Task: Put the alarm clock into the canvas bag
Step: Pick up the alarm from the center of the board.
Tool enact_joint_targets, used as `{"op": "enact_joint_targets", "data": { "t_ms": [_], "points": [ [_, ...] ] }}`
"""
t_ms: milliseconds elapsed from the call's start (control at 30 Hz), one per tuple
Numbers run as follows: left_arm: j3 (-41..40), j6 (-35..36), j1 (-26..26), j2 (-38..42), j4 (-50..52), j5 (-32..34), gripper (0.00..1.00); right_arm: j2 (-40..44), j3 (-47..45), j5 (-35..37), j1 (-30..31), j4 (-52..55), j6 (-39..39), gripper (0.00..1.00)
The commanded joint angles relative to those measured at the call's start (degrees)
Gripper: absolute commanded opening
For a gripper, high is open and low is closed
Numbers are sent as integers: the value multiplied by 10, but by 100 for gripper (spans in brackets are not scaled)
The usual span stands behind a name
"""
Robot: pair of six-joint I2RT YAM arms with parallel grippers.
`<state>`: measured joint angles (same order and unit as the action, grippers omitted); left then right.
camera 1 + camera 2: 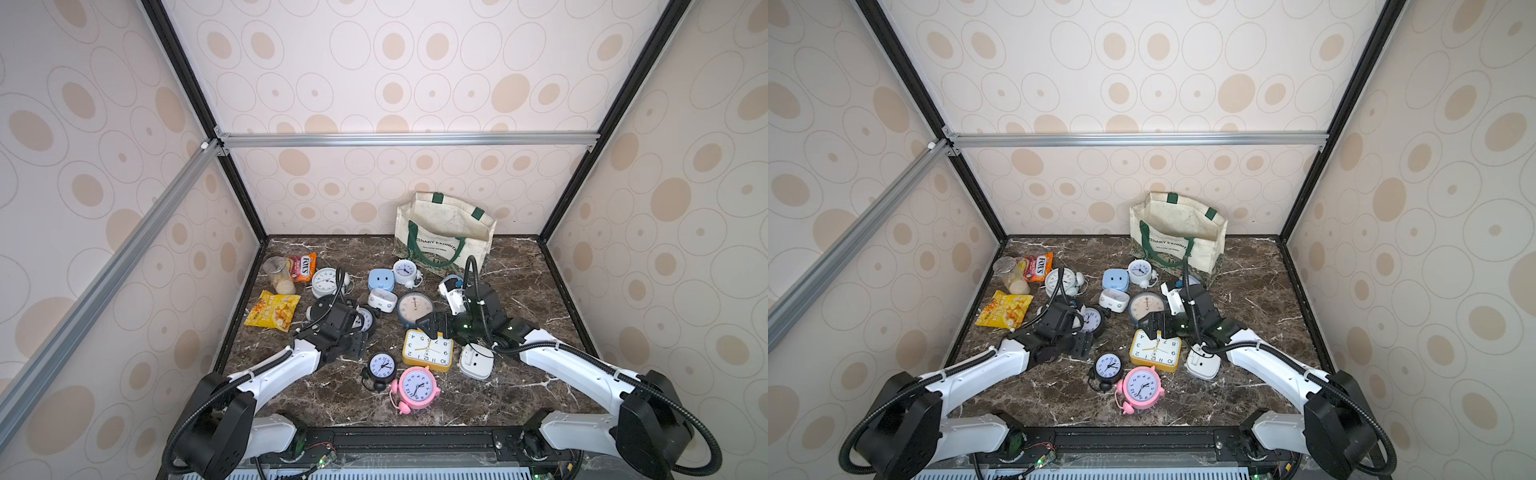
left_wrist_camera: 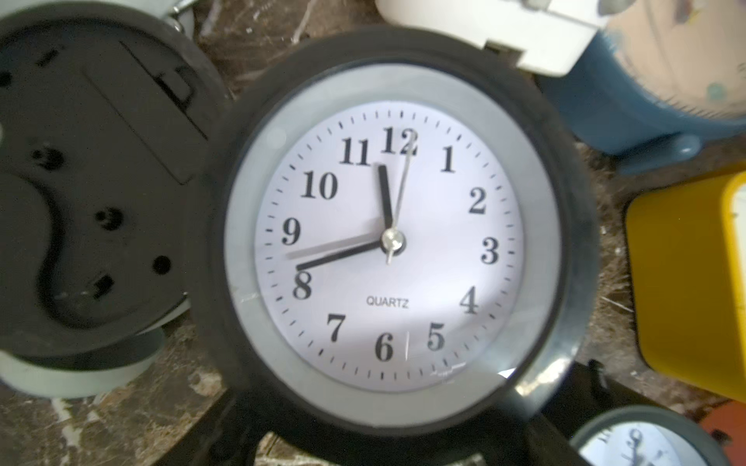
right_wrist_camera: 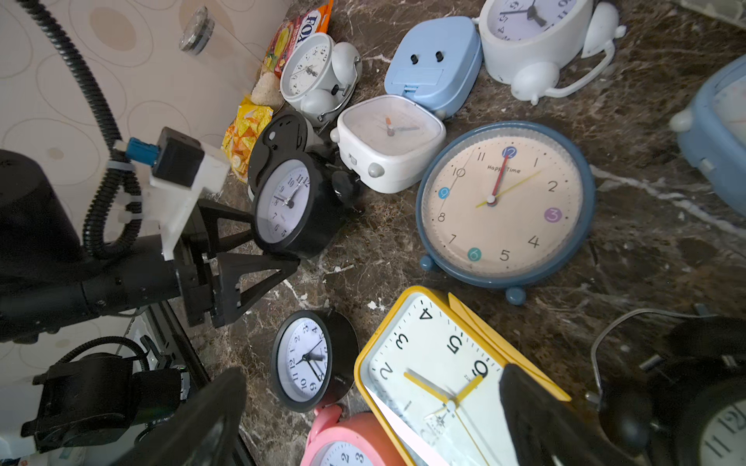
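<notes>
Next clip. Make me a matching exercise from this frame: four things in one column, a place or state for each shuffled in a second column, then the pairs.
Things
1. canvas bag
2. pink clock
3. left gripper
4. right gripper

Places or states
A. open, above the yellow clock
B. standing open at the back of the table
C. jaws on either side of a black clock
D. the clock nearest the table's front edge

Pairs: 1-B, 2-D, 3-C, 4-A
</notes>
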<state>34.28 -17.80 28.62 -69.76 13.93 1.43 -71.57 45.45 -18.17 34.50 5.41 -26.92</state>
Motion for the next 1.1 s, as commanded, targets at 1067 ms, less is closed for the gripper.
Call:
{"op": "enact_joint_targets", "data": {
  "t_ms": [1067],
  "points": [
    [-118, 87, 151, 178, -467, -136, 71, -58, 280, -149, -22, 165, -59, 78]
  ]
}}
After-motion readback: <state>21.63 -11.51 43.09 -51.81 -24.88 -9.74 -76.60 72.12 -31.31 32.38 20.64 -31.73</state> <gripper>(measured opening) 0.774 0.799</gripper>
